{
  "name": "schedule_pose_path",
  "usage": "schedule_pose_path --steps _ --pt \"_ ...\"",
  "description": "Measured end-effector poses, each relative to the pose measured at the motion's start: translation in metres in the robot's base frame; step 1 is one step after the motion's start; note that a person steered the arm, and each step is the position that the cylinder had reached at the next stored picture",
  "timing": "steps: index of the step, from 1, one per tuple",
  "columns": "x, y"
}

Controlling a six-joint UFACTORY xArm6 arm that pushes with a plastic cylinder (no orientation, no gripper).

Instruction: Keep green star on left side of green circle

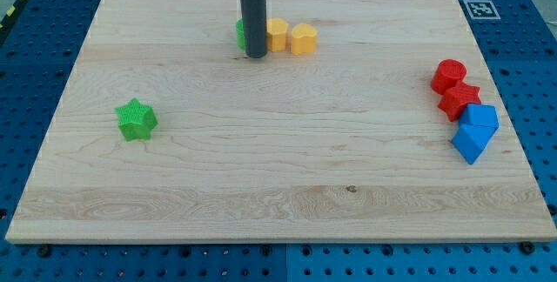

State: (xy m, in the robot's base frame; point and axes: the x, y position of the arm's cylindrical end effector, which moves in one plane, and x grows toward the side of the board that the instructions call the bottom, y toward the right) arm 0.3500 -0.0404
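The green star (137,119) lies on the wooden board at the view's left. The green circle (240,32) sits near the view's top centre, mostly hidden behind my rod. My tip (255,55) rests on the board right against the green circle's lower right side. The star is far to the view's left and lower than the circle and the tip.
Two yellow blocks (277,34) (303,38) sit just right of the rod. At the view's right edge a red circle (449,75), a red star (459,99) and two blue blocks (479,117) (471,144) cluster together. The board's edge (261,243) runs along the view's bottom.
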Motion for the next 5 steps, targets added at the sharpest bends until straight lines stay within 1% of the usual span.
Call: schedule_pose_path --steps 1,2,3,4,5 --pt "0.000 -0.020" --pt "0.012 -0.034" --pt "0.065 -0.019" --pt "0.136 -0.025" --pt "0.194 -0.062"
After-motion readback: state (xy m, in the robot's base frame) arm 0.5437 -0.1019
